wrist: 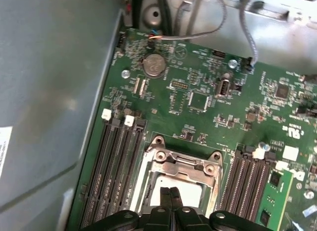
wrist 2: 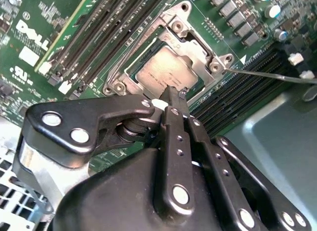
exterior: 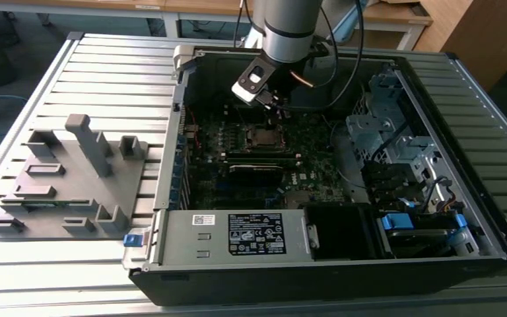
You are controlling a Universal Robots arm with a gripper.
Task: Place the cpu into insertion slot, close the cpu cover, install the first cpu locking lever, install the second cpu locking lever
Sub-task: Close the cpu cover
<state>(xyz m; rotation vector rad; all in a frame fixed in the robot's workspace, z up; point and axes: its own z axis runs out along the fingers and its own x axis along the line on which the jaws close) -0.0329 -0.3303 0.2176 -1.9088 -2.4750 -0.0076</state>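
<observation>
Nearest, in the second wrist view, the gripper (wrist 2: pixel 177 93) has its fingers pressed together on nothing. The tips are poised just over the cpu (wrist 2: pixel 161 67), likely to press rather than grasp. The cpu sits in the slot (exterior: pixel 263 137), mid-frame in the exterior view, and the cover (wrist 2: pixel 192 45) seems to lie down around it. Beyond, a thin lever (wrist 2: pixel 267 75) juts free, apparently not latched.
</observation>
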